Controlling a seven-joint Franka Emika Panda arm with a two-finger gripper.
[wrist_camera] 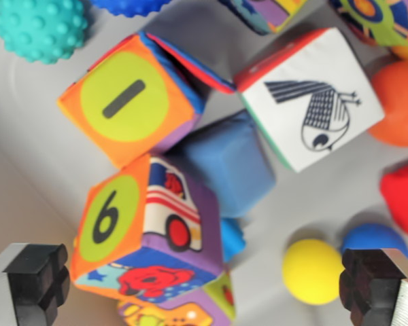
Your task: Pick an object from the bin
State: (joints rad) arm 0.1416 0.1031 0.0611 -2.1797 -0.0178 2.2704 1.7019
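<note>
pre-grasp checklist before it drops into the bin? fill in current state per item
1. Gripper open: ok, both fingers stand wide apart at the bottom corners.
2. Nothing held: ok, the gap shows only bin contents.
3. Target between fingers: cannot tell which is meant; the cube with the 6 and the yellow ball both lie in the span.
4. Finger clearance: not ok, the finger on the wrist view's left looks close to the cube's corner, the other close to the yellow ball and the blue ball.
5. Target free of neighbours: not ok, the cube appears pressed against the blue block.
6. Height above toys: cannot tell.
</note>
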